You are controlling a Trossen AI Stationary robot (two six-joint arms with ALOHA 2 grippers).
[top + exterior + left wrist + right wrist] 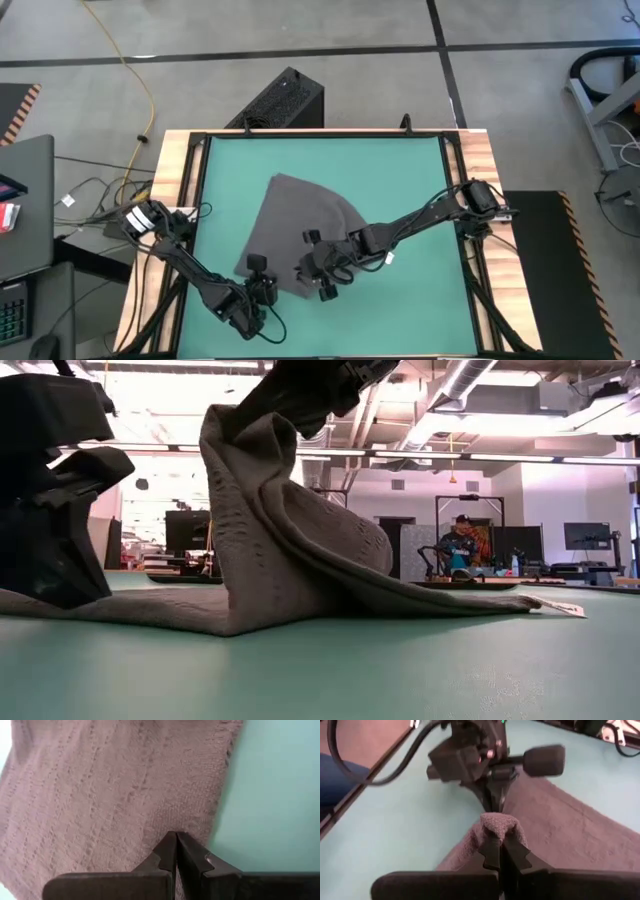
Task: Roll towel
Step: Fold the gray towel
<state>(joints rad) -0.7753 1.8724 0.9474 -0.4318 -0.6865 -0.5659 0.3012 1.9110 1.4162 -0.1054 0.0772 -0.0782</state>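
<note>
Dark grey towel [300,225] is spread on the green desk [410,190], its near edge lifted into a peak. That peak is pinched in the right gripper [501,842], jaws closed on the fold. The left gripper [176,851], jaws fully closed, is pressed onto the towel's near-left corner w/o cloth between them.

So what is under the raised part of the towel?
The right claw pinches a fold of the towel and holds it up like a tent. The green table shows around it, but the cloth hides whatever lies beneath the raised part.
</note>
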